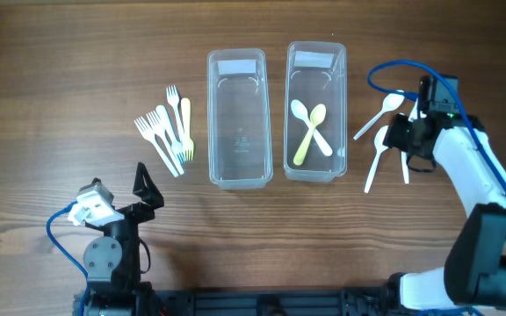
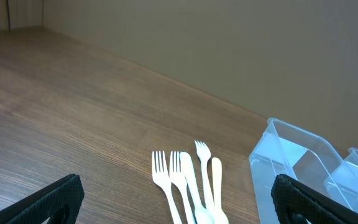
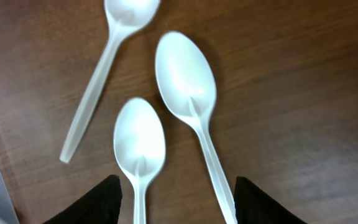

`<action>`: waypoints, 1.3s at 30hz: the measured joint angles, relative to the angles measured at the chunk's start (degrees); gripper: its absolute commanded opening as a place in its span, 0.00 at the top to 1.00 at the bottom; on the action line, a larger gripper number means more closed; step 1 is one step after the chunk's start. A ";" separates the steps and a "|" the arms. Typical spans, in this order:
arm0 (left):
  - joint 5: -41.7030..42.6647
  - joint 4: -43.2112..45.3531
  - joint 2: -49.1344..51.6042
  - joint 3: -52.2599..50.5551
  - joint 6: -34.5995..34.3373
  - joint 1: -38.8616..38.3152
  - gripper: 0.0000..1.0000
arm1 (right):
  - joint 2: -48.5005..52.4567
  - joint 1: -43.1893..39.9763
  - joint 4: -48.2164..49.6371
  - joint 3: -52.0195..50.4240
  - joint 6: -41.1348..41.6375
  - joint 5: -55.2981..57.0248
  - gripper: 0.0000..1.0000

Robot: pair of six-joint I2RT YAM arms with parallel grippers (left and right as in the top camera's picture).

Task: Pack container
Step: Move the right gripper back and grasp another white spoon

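Two clear plastic containers stand side by side at the table's middle. The left container (image 1: 211,123) is empty. The right container (image 1: 342,123) holds a white spoon (image 1: 310,125) and a yellow-green spoon (image 1: 309,133), crossed. Several white and pale yellow forks (image 1: 169,132) lie left of the containers; they also show in the left wrist view (image 2: 185,180). Three white spoons lie right of the containers (image 1: 378,156). My right gripper (image 1: 404,145) hovers open just above them, its fingers (image 3: 176,208) either side of two spoon handles (image 3: 140,140) (image 3: 186,71). My left gripper (image 1: 144,189) (image 2: 179,214) is open and empty, short of the forks.
The third loose spoon (image 3: 104,62) lies angled toward the right container. A blue cable loops above the right arm (image 1: 393,70). The left container's corner shows in the left wrist view (image 2: 291,162). Bare wooden tabletop (image 1: 60,105) lies around everything.
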 measured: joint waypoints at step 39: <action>0.00 0.00 0.00 0.00 0.02 0.00 0.00 | 8.70 -6.95 7.96 -2.16 -1.66 -8.50 0.57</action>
